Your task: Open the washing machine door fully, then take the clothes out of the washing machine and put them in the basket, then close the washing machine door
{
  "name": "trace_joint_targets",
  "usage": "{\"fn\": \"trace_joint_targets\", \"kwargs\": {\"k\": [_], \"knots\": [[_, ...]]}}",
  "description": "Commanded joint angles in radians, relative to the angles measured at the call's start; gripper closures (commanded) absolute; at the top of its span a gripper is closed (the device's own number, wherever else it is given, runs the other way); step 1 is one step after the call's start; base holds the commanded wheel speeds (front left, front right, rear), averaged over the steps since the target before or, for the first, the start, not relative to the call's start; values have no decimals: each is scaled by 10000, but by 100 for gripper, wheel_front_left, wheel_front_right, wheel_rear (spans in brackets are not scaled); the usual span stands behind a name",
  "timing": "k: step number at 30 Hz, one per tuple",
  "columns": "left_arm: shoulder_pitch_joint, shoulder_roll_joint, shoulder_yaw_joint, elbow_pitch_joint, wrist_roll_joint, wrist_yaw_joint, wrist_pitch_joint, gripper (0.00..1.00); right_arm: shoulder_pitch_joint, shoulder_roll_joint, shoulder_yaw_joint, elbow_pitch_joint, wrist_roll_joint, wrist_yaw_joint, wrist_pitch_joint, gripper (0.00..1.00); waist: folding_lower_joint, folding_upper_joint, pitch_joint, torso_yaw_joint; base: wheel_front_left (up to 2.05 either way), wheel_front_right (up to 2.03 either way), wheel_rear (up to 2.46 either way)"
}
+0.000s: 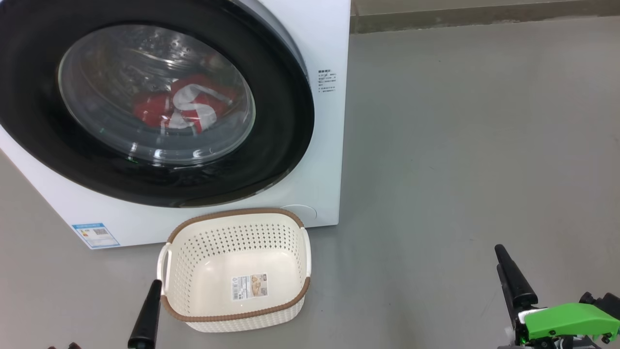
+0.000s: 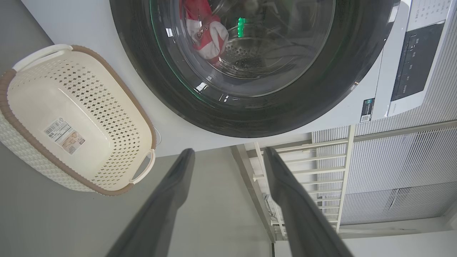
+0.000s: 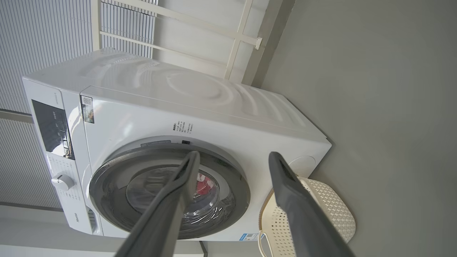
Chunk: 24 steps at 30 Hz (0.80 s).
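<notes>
The white washing machine fills the upper left of the head view. The washing machine door stands slightly ajar at its front, black rim around a clear glass bowl. Red clothes with white lettering show through the glass. The cream basket stands on the floor just below the door, with nothing in it but a paper label. One finger of my left arm rises beside the basket's left corner. My left gripper is open and holds nothing. My right gripper is also open, low at the right, well away from the machine.
Grey floor spreads to the right of the machine. A baseboard runs along the far wall. The left wrist view shows the control panel, with a white railing and slatted panels beside the machine.
</notes>
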Motion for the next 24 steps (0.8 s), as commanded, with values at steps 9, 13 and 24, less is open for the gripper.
{"fn": "trace_joint_targets", "kwargs": {"k": [9,13,24], "knots": [[122,139,220,-691,1822,-23,-374,0,-13,-205,253,-226,-1699,1,-381,0,-1,0,-20,82,0,0,0],[215,163,205,-808,2788,47,-523,0,9,-206,367,-248,-2388,1,-529,0,-1,0,-23,110,0,0,0],[371,293,81,-987,4258,329,-820,0,57,-344,750,-199,-3699,2,-823,0,-1,0,-30,169,0,0,0]]}}
